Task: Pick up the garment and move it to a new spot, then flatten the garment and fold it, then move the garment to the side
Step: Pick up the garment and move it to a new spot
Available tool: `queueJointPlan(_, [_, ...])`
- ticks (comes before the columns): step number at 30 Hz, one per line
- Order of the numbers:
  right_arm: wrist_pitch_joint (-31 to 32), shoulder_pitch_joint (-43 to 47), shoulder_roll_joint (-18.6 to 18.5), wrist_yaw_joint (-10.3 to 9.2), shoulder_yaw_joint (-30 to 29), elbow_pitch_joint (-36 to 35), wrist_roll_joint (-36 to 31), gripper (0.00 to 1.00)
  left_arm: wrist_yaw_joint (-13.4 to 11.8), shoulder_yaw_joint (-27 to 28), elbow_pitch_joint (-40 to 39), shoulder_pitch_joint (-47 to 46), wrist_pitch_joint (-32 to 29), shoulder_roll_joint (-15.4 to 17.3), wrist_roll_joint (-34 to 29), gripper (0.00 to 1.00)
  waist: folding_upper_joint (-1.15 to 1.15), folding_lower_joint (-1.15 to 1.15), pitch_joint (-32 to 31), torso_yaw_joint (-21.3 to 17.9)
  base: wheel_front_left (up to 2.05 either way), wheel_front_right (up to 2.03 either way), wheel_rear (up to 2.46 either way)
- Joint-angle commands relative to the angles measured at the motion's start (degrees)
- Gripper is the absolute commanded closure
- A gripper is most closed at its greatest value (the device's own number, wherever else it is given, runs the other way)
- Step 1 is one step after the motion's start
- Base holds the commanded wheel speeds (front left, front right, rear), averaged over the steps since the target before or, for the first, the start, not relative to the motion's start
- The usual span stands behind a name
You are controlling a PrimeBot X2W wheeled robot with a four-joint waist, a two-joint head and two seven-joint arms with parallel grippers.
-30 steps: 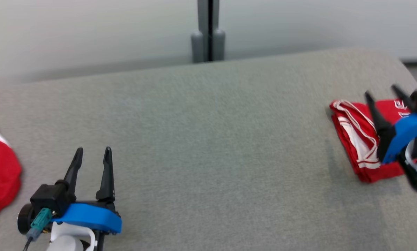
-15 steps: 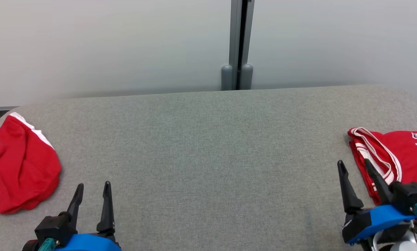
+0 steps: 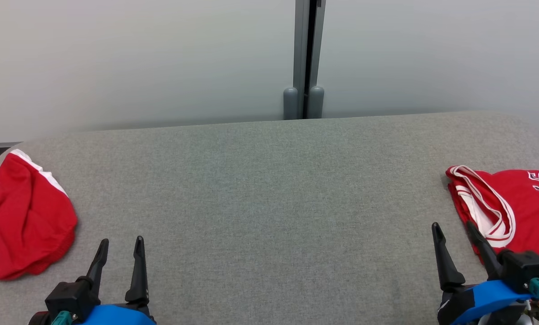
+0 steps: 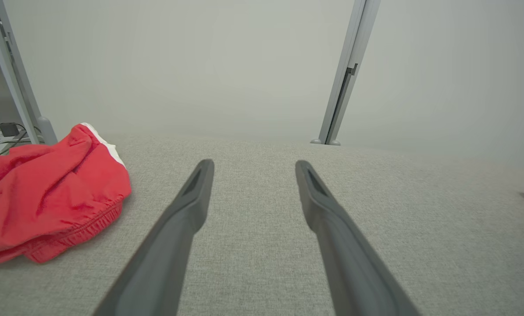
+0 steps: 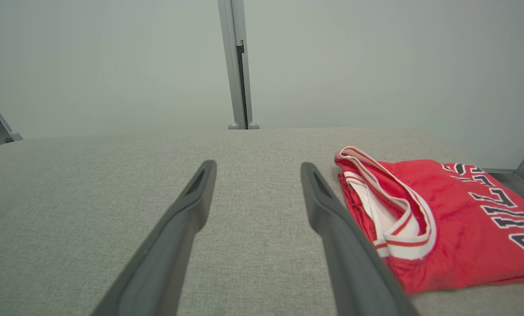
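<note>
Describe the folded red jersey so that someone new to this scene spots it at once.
Start from the wide grey fabric-covered table. At its right end, beside the right gripper, lies the folded red jersey. Unlike the crumpled red garment at the left end, it is neatly folded and shows white-and-red striped trim and dark lettering.

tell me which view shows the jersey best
Right wrist view: the jersey lies close, striped trim and lettering clear. Head view cuts it off at the right edge; left wrist view catches a red sliver far right.
</note>
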State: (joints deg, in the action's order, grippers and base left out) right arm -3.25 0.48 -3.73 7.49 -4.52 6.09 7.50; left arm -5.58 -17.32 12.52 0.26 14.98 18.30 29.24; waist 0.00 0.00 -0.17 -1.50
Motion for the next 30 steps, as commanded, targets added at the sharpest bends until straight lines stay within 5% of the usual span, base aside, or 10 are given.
queueJointPlan(1, [0.2,0.3,0.3,0.01,0.1,-0.2,-0.2,0.0,-0.3,0.1,-0.2,0.6,0.3,0.2,-0.3,0.0,0.0,0.0,0.0,0.0,0.0,0.0,0.0])
queueJointPlan(13, [0.0,1.0,0.6,0.02,0.9,0.5,0.4,0.0,-0.5,-0.3,-0.4,0.4,0.0,0.2,0.2,0.0,0.0,0.0,0.0,2.7,0.0,0.0,0.0])
queueJointPlan(30, [-1.8,-0.8,0.5,0.01,2.9,3.1,1.0,0.0,-0.7,-0.7,-0.8,1.1,-1.5,1.5,0.8,0.0,0.0,0.0,0.1,20.1,0.0,0.0,0.0])
